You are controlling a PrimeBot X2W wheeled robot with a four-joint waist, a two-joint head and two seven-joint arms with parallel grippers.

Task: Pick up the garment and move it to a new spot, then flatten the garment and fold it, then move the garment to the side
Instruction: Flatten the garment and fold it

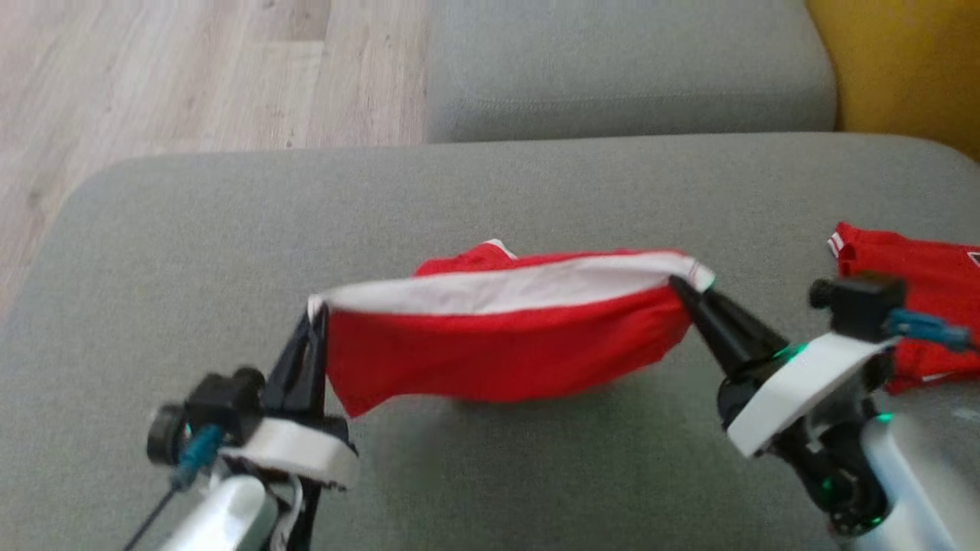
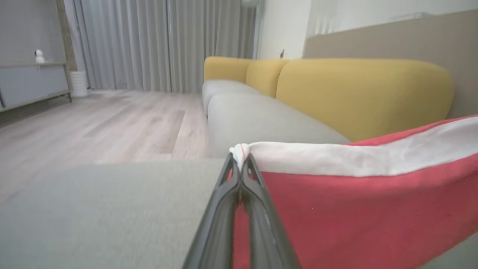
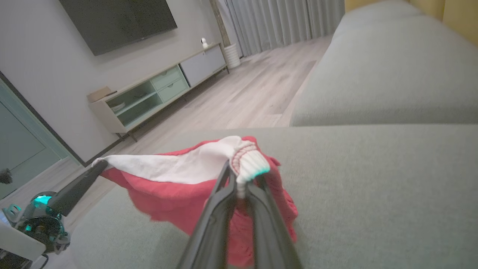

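Observation:
A red garment (image 1: 505, 344) with a white waistband hangs stretched between my two grippers above the grey sofa seat (image 1: 191, 252). My left gripper (image 1: 315, 314) is shut on the band's left corner, seen close up as the garment (image 2: 354, 201) pinched by the gripper (image 2: 239, 161). My right gripper (image 1: 677, 285) is shut on the band's right corner; in the right wrist view the gripper (image 3: 241, 179) clamps the bunched white edge of the garment (image 3: 175, 186), and the left gripper (image 3: 99, 164) shows at the far end. The cloth's lower part sags toward the seat.
A second red garment (image 1: 926, 291) lies on the seat at the right, partly behind my right wrist. Another grey seat cushion (image 1: 628, 69) lies beyond, with yellow back cushions (image 2: 358, 93) on the right. Wood floor (image 1: 153, 76) runs along the left; a TV cabinet (image 3: 157, 93) stands by the wall.

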